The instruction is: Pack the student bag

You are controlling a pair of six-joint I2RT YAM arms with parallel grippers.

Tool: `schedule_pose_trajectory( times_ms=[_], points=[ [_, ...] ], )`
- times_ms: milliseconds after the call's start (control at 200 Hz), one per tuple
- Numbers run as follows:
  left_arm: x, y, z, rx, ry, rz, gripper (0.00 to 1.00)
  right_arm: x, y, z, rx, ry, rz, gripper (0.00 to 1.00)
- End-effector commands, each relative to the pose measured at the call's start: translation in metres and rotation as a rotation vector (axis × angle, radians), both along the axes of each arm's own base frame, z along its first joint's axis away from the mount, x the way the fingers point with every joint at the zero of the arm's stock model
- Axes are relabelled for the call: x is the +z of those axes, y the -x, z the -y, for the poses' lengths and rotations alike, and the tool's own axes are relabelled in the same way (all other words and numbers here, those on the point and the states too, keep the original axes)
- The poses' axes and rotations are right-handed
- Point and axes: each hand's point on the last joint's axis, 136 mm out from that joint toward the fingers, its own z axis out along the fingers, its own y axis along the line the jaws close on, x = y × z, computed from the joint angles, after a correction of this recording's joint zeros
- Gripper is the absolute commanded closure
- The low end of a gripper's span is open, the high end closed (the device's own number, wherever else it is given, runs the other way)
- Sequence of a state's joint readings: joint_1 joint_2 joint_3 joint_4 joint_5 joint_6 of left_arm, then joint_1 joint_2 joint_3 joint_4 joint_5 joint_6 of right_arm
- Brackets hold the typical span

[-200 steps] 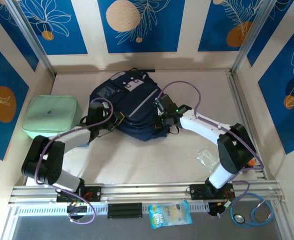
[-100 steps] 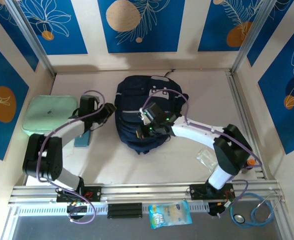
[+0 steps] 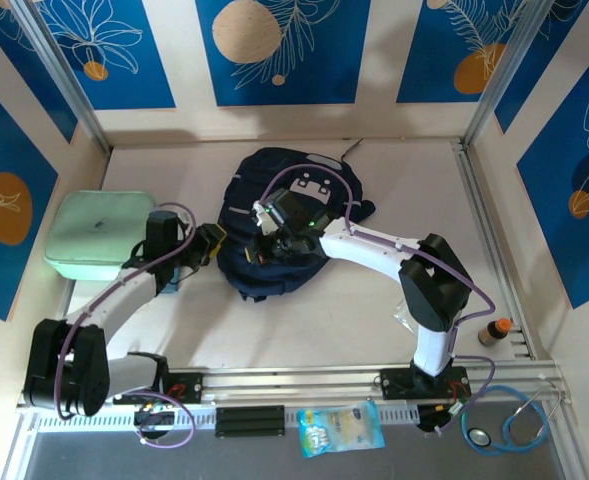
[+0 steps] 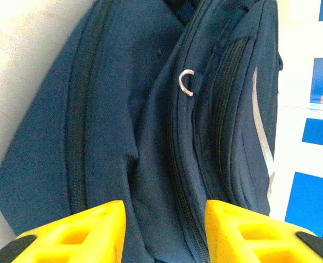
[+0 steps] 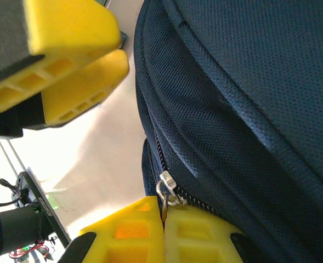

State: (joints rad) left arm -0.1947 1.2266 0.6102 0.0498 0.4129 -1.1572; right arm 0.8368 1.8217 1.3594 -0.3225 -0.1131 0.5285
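The table point(image 3: 304, 325) carries the student bag point(image 3: 259, 175), a dark navy backpack lying near the middle, toward the back wall. The mint green case point(image 3: 102, 232) sits apart on the bag's left. My left claw point(image 4: 164, 233) faces the bag's side panel with its fingers apart and nothing gripped between them. My right claw point(image 5: 164, 235) has its fingers pressed together on the zipper pull point(image 5: 165, 189) at a seam low on the bag.

What worries me is how thin that pinch is. A tug off the line of the zipper could slip the tab out. It could also drag the whole soft bag across the table instead of running the slider, since my left claw pins nothing down. The small metal ring point(image 4: 186, 82) on a neighbouring zipper line looks like a possible snag point too.

I cannot tell which compartment this zipper belongs to, or whether any of it is already open. From above, my right arm covers the seam, and the bag's underside is hidden.
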Motion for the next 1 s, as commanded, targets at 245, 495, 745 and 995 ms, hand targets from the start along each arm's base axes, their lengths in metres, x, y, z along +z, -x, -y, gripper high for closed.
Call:
schedule_pose_trajectory(
  times_ms=[245, 495, 745, 995],
  points=[
    [0.009, -0.016, 0.038, -0.052, 0.095, 0.021, 0.61, 0.021, 0.011, -0.019, 0.077, -0.085, 0.002, 1.00],
    [0.006, -0.026, 0.041, -0.056, 0.075, 0.033, 0.79, 0.006, 0.018, -0.009, 0.071, -0.013, 0.006, 1.00],
    [0.000, -0.031, 0.033, -0.048, 0.013, 0.038, 1.00, -0.035, 0.011, 0.064, -0.118, 0.282, 0.071, 1.00],
    [-0.003, -0.035, 0.026, -0.045, -0.020, 0.043, 1.00, -0.051, 0.017, 0.144, -0.295, 0.428, 0.096, 1.00]
  ],
)
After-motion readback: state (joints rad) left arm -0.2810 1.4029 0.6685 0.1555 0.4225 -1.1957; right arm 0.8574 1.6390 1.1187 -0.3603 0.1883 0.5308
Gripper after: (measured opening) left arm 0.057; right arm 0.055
